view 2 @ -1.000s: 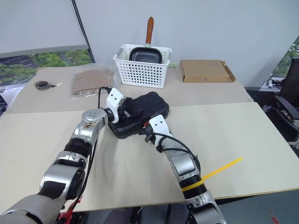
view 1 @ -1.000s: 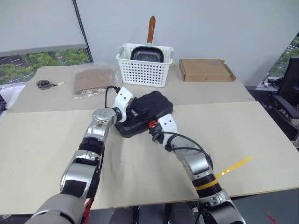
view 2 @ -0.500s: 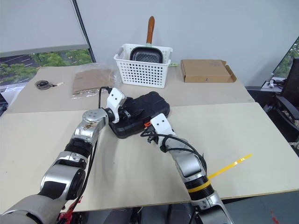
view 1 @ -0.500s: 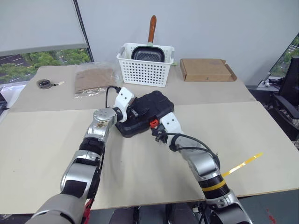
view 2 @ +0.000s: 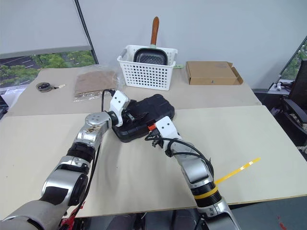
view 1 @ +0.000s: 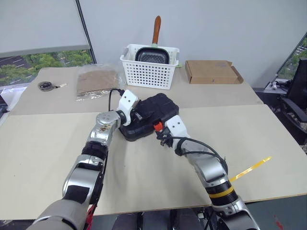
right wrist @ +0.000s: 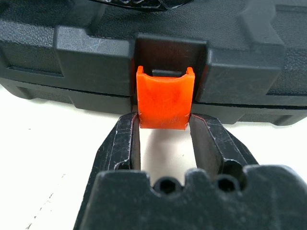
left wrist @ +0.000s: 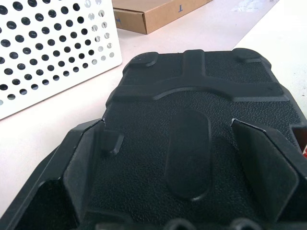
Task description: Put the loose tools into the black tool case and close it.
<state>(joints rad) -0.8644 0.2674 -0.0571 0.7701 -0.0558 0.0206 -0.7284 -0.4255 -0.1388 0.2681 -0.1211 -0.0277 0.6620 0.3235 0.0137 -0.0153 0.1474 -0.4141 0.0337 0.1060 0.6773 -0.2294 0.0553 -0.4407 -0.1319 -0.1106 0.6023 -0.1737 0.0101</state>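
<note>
Between the earlier pictures and this one, little on the table has shifted: the black tool case [view 1: 147,116] lies where it lay, lid down, and the right arm's elbow has swung outward toward the table's right edge while its gripper kept to the case's front. That case sits near the middle of the table [view 1: 43,143], across the seam that crosses the tabletop, turned at a slant. The left gripper [view 1: 136,115] lies over the case's left end, its two black fingers [left wrist: 81,177] spread wide apart and resting flat on the pebbled lid, one to each side of the long raised oval moulded there. The right gripper [right wrist: 163,125] stands at the near front wall of the case, fingertips set on either side of the small orange latch [right wrist: 164,98]; the tips touch the latch's lower corners and pinch it between them, with bare table showing in the gap below. The latch sits in its notch across the line where lid and base meet, and that line looks shut along the stretch in view. Toward the far edge of the table stands a white perforated basket [view 1: 147,71] with a black square pan [view 1: 153,55] in it, brown handle pointing up; a flat cardboard box [view 1: 211,72] lies to its right, a brownish plastic bag [view 1: 96,82] to its left, and a round dark disc with a cord [view 1: 45,86] near the far left corner.
</note>
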